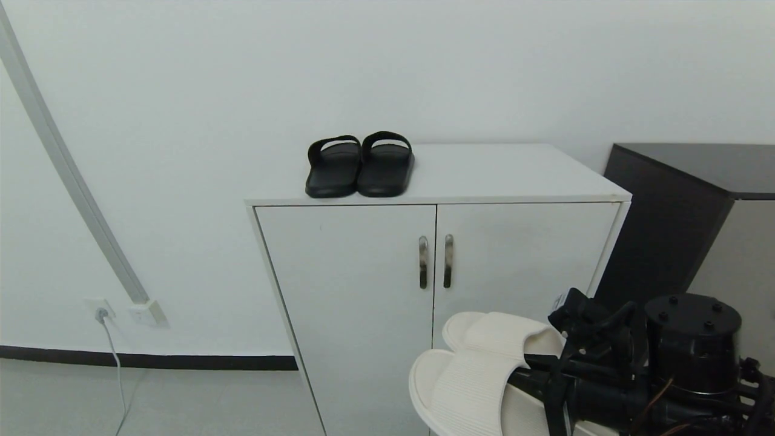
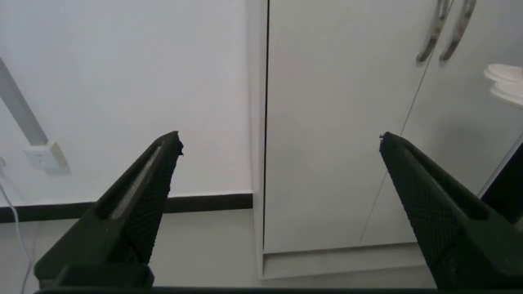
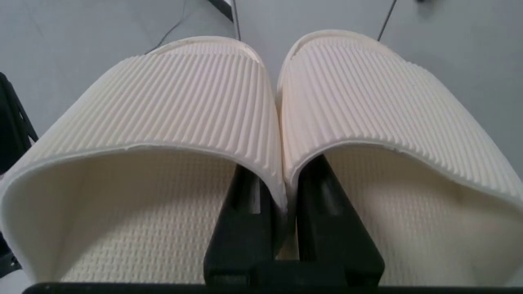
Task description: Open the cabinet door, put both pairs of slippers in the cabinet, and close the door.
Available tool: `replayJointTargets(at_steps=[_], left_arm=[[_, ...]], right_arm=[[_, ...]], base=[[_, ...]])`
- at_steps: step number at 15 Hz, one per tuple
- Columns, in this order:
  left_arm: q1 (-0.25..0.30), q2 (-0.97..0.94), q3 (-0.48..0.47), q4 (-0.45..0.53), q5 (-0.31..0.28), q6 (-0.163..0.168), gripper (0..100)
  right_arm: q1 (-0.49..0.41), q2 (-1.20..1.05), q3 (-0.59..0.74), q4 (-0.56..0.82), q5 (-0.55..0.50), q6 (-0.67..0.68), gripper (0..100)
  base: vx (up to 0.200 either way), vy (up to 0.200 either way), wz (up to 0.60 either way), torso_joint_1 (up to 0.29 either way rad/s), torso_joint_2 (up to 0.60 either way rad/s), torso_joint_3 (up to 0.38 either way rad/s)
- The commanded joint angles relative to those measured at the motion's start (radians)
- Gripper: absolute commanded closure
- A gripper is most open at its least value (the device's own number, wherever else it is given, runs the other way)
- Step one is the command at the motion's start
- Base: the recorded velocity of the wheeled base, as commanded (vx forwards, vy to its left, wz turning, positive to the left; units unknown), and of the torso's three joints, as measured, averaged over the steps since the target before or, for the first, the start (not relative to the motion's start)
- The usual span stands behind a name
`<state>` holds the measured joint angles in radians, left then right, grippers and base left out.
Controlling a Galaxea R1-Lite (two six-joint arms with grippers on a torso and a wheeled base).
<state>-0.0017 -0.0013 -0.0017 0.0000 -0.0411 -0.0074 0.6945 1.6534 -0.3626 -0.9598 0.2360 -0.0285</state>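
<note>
Right gripper (image 3: 284, 194): one finger runs into each of the white slippers (image 3: 196, 106), pinching their two inner strap walls together. We see the pair held low, just before the right door (image 1: 521, 254). Left gripper (image 2: 279, 140): fingers spread wide, holding nothing, low before the cabinet (image 1: 345, 290). Both doors are shut; the black slippers (image 1: 360, 165) sit on top. Our concerns: the pinch takes only strap edges, so a jolt may shed a slipper; an opening door may strike the held pair
</note>
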Motion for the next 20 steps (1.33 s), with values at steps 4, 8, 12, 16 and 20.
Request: replayJointTargets(at_steps=[4, 8, 12, 16, 20], left_arm=[[0.0, 0.001, 0.0, 0.0, 0.0, 0.001, 0], [0.0, 0.001, 0.0, 0.0, 0.0, 0.003, 0], [0.0, 0.001, -0.001, 0.003, -0.002, 0.006, 0], [-0.001, 0.017, -0.008, 0.0, 0.0, 0.007, 0], [-0.009, 0.277, -0.225, -0.005, -0.082, -0.065, 0]], right_arm=[[0.0, 0.005, 0.004, 0.0, 0.0, -0.001, 100], [-0.001, 0.012, 0.008, 0.0, 0.0, -0.001, 100], [-0.001, 0.019, 0.008, -0.002, -0.001, -0.016, 100], [-0.004, 0.019, 0.01, -0.002, -0.003, -0.016, 100], [-0.006, 0.016, 0.011, -0.002, -0.004, -0.016, 100]], base=[[0.0, 0.0, 0.0, -0.122, 0.47, 0.339], [0.0, 0.0, 0.0, -0.078, 0.45, 0.364], [0.0, 0.0, 0.0, -0.009, 0.17, 0.139], [0.0, 0.0, 0.0, -0.015, 0.06, 0.065], [0.0, 0.0, 0.0, -0.002, 0.02, 0.015]])
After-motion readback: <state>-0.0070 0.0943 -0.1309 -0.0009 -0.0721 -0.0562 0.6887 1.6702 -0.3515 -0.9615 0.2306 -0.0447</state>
